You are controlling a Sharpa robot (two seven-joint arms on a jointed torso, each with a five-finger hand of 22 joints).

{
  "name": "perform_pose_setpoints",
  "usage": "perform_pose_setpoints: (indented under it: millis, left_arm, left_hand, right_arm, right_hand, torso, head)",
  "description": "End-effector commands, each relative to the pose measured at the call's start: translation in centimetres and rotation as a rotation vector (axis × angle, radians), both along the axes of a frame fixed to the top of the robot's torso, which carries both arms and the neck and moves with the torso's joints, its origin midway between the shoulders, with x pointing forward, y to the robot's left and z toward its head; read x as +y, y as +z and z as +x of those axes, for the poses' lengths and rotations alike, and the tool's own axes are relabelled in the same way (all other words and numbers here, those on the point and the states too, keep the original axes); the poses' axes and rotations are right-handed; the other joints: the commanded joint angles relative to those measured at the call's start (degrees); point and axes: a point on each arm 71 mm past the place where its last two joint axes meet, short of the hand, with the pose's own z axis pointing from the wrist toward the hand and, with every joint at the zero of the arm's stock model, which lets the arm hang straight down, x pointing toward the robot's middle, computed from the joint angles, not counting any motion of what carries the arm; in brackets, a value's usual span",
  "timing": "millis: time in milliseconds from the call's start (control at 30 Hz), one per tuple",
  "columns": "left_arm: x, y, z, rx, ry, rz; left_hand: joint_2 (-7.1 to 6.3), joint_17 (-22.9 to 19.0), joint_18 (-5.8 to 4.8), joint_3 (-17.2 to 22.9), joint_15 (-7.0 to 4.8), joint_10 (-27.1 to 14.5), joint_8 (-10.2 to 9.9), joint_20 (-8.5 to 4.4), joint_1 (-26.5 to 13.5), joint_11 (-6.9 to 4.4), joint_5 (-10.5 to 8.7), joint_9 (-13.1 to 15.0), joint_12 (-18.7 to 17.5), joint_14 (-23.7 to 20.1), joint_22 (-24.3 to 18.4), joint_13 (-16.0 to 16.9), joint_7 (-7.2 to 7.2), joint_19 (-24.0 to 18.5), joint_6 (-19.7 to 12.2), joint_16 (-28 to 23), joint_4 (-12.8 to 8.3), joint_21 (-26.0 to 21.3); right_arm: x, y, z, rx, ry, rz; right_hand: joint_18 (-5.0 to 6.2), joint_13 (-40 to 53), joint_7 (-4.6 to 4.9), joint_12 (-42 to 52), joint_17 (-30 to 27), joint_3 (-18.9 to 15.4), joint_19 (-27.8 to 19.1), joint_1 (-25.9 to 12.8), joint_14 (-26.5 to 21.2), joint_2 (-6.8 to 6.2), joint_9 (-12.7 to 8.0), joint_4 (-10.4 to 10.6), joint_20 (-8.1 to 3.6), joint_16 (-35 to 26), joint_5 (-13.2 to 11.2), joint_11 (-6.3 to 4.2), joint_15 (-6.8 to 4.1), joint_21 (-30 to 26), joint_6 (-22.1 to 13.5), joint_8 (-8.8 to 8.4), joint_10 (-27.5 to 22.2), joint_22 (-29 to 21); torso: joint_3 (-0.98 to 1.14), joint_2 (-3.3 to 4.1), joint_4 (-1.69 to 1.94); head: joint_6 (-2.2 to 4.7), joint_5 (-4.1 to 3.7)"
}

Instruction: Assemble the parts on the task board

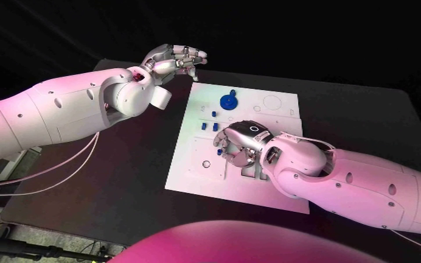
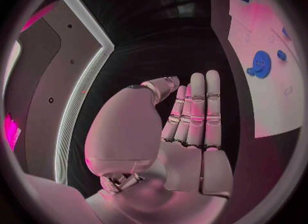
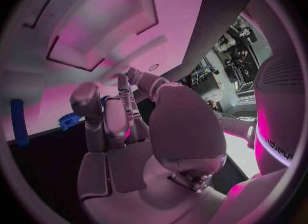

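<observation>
Task board (image 1: pixel 272 114) – matt white; parts (image 1: pixel 227 101) – blue plastic; table (image 1: pixel 131 171) – matt black.

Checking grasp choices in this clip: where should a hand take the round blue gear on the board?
Take the blue gear by its rim, from straight above. It seems to lie flat on the white board, so probably only the edge gives purchase, and the space above it is free.

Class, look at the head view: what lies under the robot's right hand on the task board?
The right hand is lowered over the middle of the white task board. A small blue part shows at its fingertips. The board beneath the palm is covered, so anything there cannot be seen.
</observation>
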Motion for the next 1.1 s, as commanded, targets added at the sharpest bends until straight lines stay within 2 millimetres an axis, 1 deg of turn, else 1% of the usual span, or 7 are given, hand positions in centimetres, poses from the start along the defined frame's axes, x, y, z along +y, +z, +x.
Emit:
perform_pose_setpoints:
  millis: [33,533,667,700,767,867,1100]
  left_arm:
    - [-0.2,0.1,-0.1,-0.002,-0.019,-0.006]
    - [0.1,0.1,-0.1,0.000,-0.016,-0.003]
    - [0.1,0.0,-0.1,0.000,-0.016,-0.003]
    - [0.1,0.0,-0.1,0.000,-0.016,-0.003]
    - [0.1,0.0,0.0,0.000,-0.016,-0.003]
    - [0.1,0.0,0.0,-0.001,-0.018,-0.004]
    - [0.0,0.0,0.0,-0.004,-0.019,-0.004]
  left_hand:
    - [-0.14,-0.06,0.43,-0.34,0.05,-0.55,-0.12,0.44,-0.50,0.00,0.23,-0.09,-0.10,-0.27,-0.10,-0.05,0.13,0.12,-0.47,-0.36,-0.02,-0.40]
    - [-0.14,-0.06,0.43,-0.35,0.07,-0.67,-0.15,0.45,-0.52,0.03,0.22,-0.11,-0.13,-0.27,-0.13,-0.07,0.16,0.14,-0.55,-0.36,-0.02,-0.43]
    - [-0.14,-0.06,0.43,-0.35,0.07,-0.67,-0.15,0.45,-0.52,0.03,0.22,-0.11,-0.13,-0.27,-0.13,-0.07,0.16,0.14,-0.55,-0.36,-0.02,-0.43]
    - [-0.14,-0.06,0.43,-0.35,0.07,-0.67,-0.15,0.45,-0.52,0.03,0.22,-0.11,-0.13,-0.27,-0.13,-0.07,0.16,0.14,-0.55,-0.36,-0.02,-0.43]
    - [-0.14,-0.06,0.43,-0.35,0.07,-0.67,-0.15,0.45,-0.52,0.03,0.22,-0.11,-0.13,-0.27,-0.13,-0.07,0.16,0.14,-0.55,-0.36,-0.02,-0.43]
    - [-0.14,-0.06,0.43,-0.35,0.07,-0.67,-0.15,0.45,-0.52,0.03,0.22,-0.11,-0.13,-0.27,-0.13,-0.07,0.16,0.14,-0.55,-0.36,-0.02,-0.43]
    - [-0.10,-0.07,0.42,-0.38,0.10,-0.75,-0.16,0.46,-0.55,0.05,0.21,-0.11,-0.09,-0.29,-0.19,-0.08,0.18,0.18,-0.61,-0.38,-0.02,-0.51]
  right_arm:
    - [-0.4,0.0,0.0,-0.005,-0.022,0.006]
    - [-5.4,3.9,1.0,0.072,-0.152,0.119]
    - [-7.7,5.6,2.3,0.095,-0.195,0.105]
    - [-8.2,5.9,2.6,0.090,-0.200,0.096]
    - [-9.0,6.4,3.0,0.076,-0.204,0.077]
    - [-9.8,6.6,3.5,0.056,-0.201,0.055]
    - [-10.4,5.3,3.4,0.008,-0.164,-0.016]
  right_hand:
    - [-0.10,0.09,-0.12,0.15,-0.30,-0.45,-0.47,-0.14,0.07,-0.66,-0.06,0.06,0.09,-0.30,-0.02,-0.06,0.35,-0.32,-0.80,-0.36,-0.49,-0.17]
    - [0.15,0.39,-0.11,1.57,-1.55,-2.68,-0.93,-1.69,-0.21,-2.01,0.77,1.22,0.06,-1.01,-0.03,0.12,0.42,-2.57,0.41,0.64,-0.79,-1.39]
    - [0.32,-0.73,0.44,0.07,-2.18,-7.03,-1.38,-2.20,-0.41,-2.97,0.90,2.13,0.74,-1.28,-0.05,1.00,1.20,-4.33,-0.51,0.35,-6.90,-2.37]
    - [0.46,-0.95,0.25,0.39,-2.40,-12.26,-1.79,-0.92,-0.52,-1.84,0.99,2.77,1.10,-1.31,-0.01,1.38,1.22,-5.67,-1.14,0.18,-9.20,-3.11]
    - [0.89,-0.94,-0.76,1.56,-3.42,-28.96,-2.49,5.01,-1.08,1.67,1.11,6.43,1.59,-1.70,0.02,1.99,2.04,-8.32,-2.30,-0.26,-13.13,-4.56]
    - [0.94,-1.07,0.10,3.86,-4.33,-36.09,-2.08,14.17,-1.17,-0.31,1.19,20.29,1.96,-1.68,-0.06,2.38,2.09,-9.95,-3.48,-1.26,-16.10,-5.48]
    - [1.15,-1.20,-0.11,3.33,-5.28,-36.93,-2.11,15.25,-1.41,-0.93,0.78,21.24,1.94,-2.27,0.12,2.60,2.48,-10.83,-4.40,-2.00,-17.31,-5.99]
  torso:
    - [0.00,-0.03,-0.05]
    - [-0.10,-0.22,-0.20]
    - [-0.12,-0.25,-0.15]
    - [-0.14,-0.28,-0.18]
    - [-0.15,-0.35,-0.24]
    - [-0.10,-0.26,-0.19]
    - [0.05,-0.15,-0.17]
  head:
    - [-0.05,-0.04]
    - [1.19,-1.19]
    - [1.97,-2.15]
    - [2.14,-2.38]
    - [2.42,-2.88]
    - [2.92,-3.77]
    - [3.50,-4.25]
